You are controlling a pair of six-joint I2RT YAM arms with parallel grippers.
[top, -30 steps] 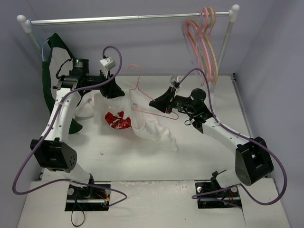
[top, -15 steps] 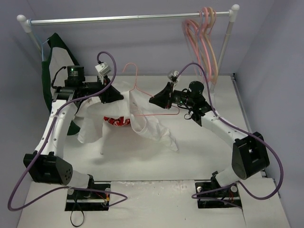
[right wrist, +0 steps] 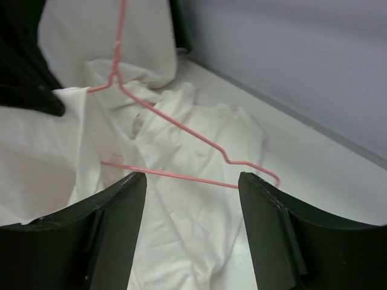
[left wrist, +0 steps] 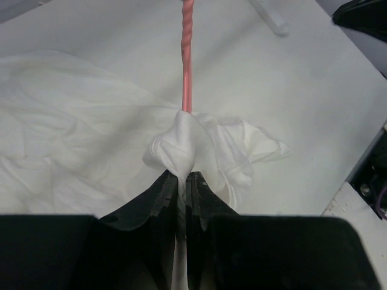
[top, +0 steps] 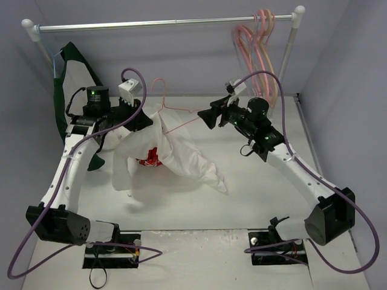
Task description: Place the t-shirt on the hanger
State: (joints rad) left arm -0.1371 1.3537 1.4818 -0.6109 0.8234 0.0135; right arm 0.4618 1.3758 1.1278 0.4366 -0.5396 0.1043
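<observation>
Judging by how things lie, the task looks about half done. The thin pale-pink wire hanger (right wrist: 175, 124) is raised above the white tabletop (top: 260, 199). The plain white cloth t-shirt with the red print (top: 181, 160) hangs bunched from the hanger's neck, and its lower end seems to reach the tabletop. The left gripper (left wrist: 182, 181) is closed on a wad of the white cloth just below the hanger's stem. The right gripper (right wrist: 190, 181) has its fingers wide apart. The hanger's lower bar crosses between them, and I cannot tell if it rests on them. The hanger's shoulder on this side looks bare, lying over the cloth and not inside it. What is left, I think, is to draw the cloth over that shoulder and let the shirt sit evenly.
</observation>
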